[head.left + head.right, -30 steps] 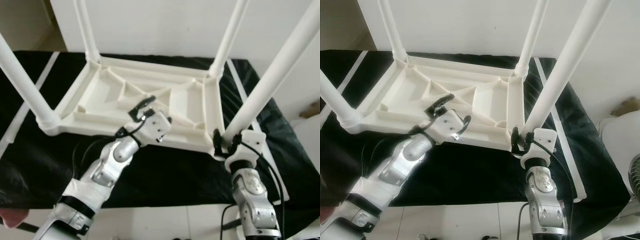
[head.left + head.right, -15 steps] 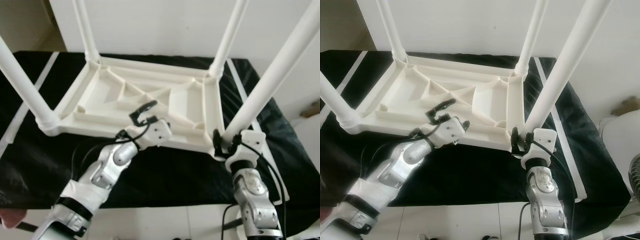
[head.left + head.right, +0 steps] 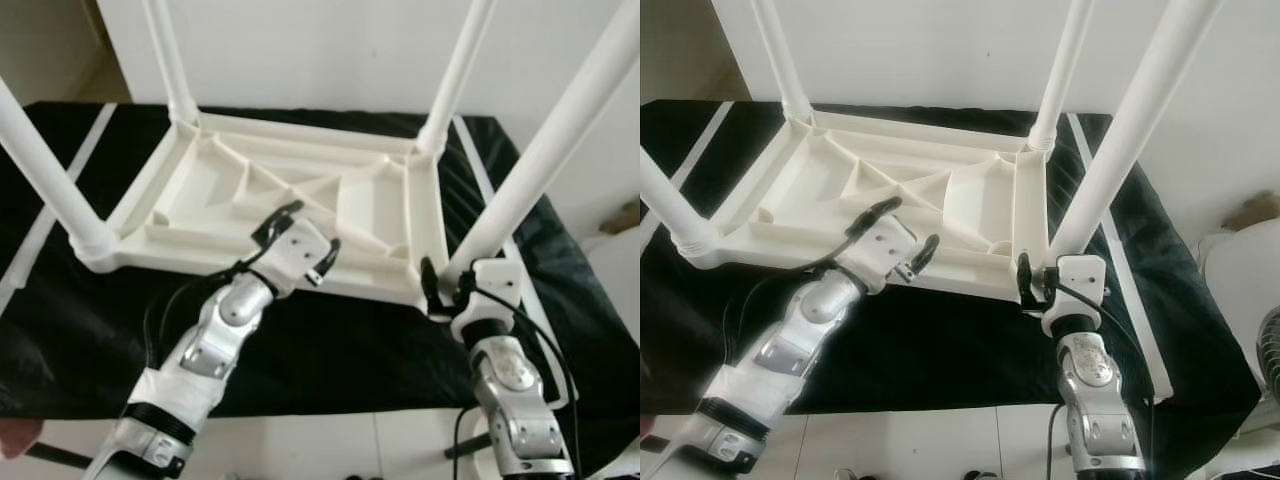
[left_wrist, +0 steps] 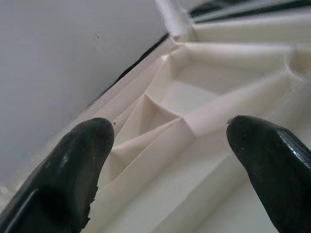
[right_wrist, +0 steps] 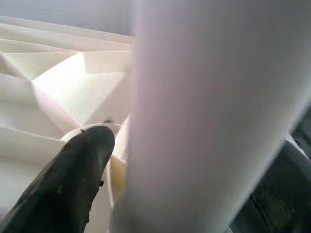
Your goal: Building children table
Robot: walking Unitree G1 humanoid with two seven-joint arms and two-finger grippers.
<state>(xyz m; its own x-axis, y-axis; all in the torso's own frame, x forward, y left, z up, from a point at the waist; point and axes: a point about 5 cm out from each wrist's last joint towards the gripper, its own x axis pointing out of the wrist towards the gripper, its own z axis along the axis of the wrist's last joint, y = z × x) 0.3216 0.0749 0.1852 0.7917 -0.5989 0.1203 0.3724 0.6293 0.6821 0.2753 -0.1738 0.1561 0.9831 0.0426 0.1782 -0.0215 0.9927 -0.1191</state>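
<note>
White plastic children's table (image 3: 300, 190) lies upside down on black cloth (image 3: 330, 340), legs up. Left gripper (image 3: 300, 232), fingers spread, hovers over the near rail at 6 o'clock. Right gripper (image 3: 447, 283) is open around near-right leg (image 3: 540, 160) at 4 o'clock.

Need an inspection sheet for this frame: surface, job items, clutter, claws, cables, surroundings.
Surface: black cloth with white stripes.
Job's things: white plastic table upside down, four legs standing up.
Clutter: nothing seen.
Claws: left claw open above the table's ribbed underside; right claw around the near right leg at its base.
Cables: black cable along the right forearm.
Surroundings: white wall behind.
</note>
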